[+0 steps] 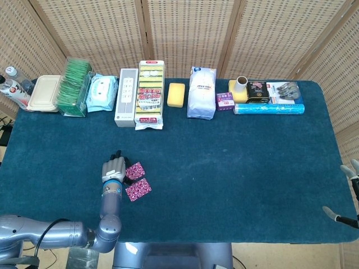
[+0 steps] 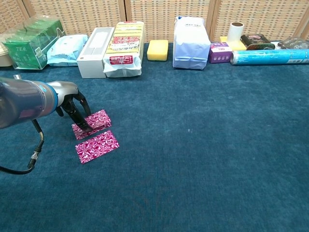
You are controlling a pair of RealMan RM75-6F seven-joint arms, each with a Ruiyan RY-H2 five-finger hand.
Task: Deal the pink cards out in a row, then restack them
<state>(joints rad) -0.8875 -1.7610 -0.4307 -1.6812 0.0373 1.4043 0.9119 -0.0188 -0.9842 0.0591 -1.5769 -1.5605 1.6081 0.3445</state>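
Two pink patterned cards lie on the blue cloth at the front left. The far pink card (image 1: 135, 170) (image 2: 92, 123) has my left hand (image 1: 113, 167) (image 2: 71, 103) over its left end, fingertips (image 2: 81, 125) down on it. The near pink card (image 1: 138, 189) (image 2: 96, 146) lies free just in front, touching nothing. Whether the far card is one card or a small stack is not clear. My right hand (image 1: 349, 193) shows only at the right table edge in the head view, fingers apart and holding nothing.
A row of goods lines the back edge: green tea box (image 2: 34, 42), wipes pack (image 2: 67, 49), white box (image 2: 94, 46), sponge pack (image 2: 124, 48), yellow sponge (image 2: 157, 50), white bag (image 2: 191, 43), purple box (image 2: 219, 51), blue roll (image 2: 268, 56). Bare blue cloth (image 2: 203, 145) spreads right of the cards.
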